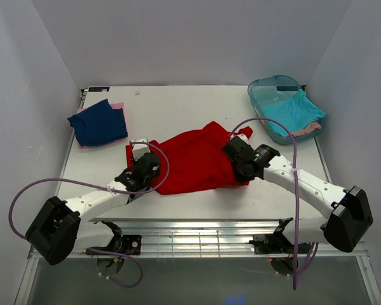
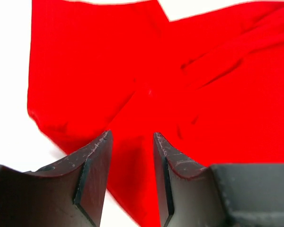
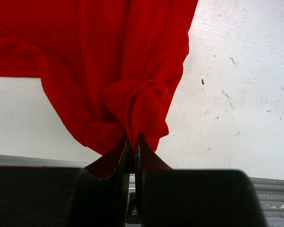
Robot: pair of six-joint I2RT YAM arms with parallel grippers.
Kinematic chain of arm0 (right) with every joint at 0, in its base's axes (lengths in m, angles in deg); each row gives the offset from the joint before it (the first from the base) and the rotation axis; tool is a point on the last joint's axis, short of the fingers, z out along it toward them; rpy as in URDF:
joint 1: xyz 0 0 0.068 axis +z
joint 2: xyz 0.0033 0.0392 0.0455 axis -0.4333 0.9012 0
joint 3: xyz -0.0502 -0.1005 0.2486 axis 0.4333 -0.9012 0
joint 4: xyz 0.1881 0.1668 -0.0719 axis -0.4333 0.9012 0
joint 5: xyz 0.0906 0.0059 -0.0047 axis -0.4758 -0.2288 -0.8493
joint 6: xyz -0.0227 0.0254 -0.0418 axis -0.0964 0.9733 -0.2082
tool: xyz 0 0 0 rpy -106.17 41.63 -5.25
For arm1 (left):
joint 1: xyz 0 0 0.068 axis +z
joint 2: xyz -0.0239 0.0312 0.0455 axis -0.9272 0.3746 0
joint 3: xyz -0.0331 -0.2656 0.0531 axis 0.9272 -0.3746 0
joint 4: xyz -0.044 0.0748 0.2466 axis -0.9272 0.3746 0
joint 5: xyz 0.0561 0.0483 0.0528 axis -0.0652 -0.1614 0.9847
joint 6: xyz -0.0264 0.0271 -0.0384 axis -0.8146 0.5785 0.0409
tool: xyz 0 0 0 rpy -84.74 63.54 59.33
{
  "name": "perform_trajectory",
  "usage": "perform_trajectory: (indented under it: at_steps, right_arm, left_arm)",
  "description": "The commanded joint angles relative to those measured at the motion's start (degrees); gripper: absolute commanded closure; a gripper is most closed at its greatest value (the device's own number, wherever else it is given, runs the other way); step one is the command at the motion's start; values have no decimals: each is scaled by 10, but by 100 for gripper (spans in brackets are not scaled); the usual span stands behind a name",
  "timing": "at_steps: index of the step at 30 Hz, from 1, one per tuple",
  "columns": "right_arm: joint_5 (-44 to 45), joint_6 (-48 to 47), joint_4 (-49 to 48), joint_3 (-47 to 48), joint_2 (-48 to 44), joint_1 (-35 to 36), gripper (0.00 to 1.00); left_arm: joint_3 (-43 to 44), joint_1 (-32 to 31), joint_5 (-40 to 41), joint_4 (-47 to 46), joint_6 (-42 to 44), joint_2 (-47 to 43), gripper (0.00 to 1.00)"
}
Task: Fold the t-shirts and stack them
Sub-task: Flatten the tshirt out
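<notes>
Where the cloth was held: the right gripper point(image 3: 132, 142) was seen clamped on a bunched fold at the edge of the red t-shirt point(image 3: 109, 56), its jaws almost meeting.
Left gripper point(image 2: 131, 137): the jaws were set partly apart over the shirt's left side. Red cloth was seen below the gap and nothing was pinched between them.
Red t-shirt: it was spread rumpled on the white table point(image 1: 178, 108) between the two arms, with creases gathered toward the right-hand hold.
Step judged in hand: a fold of the red shirt, for which the left side was not yet gripped.
How it was best done: an edge or corner matching the right-hand hold was to be taken cleanly by the left jaws, not a wad. The cloth was then to be drawn taut between both holds before anything was turned over.
Risk judged: the bunched right-hand hold could be carried into the fold as a lump.
Stack: a navy blue t-shirt point(image 1: 98, 124) was lying folded on a pink one point(image 1: 117, 105) at the far left, well apart.
Waiting: a turquoise t-shirt point(image 1: 295, 109) was lying in the teal plastic tub point(image 1: 254, 96) at the far right.
</notes>
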Motion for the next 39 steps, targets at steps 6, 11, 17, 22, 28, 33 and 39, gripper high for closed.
perform_trajectory:
  at_steps: [6, 11, 17, 22, 28, 33, 39]
  right_arm:
    - [-2, 14, -1, -4, -22, 4, 92]
    - [-4, 13, -2, -9, -23, 4, 92]
    - [-6, 17, -1, -15, -27, 4, 92]
    - [-11, 19, 1, -17, -29, 4, 92]
    - [-5, 21, 10, -12, -35, 5, 92]
    - [3, 26, 9, -17, -40, 5, 92]
    - [79, 16, 6, 25, -32, 4, 92]
  left_arm:
    - [42, -3, 41, -82, 54, 38, 48]
    - [34, -2, 70, -123, 57, 85, 47]
    - [47, -1, 92, -144, 89, 122, 44]
    - [46, 0, 81, -164, 91, 138, 44]
    - [48, 1, 66, -163, 81, 165, 47]
    - [41, 1, 89, -161, 71, 148, 100]
    - [83, 1, 159, -78, 65, 83, 100]
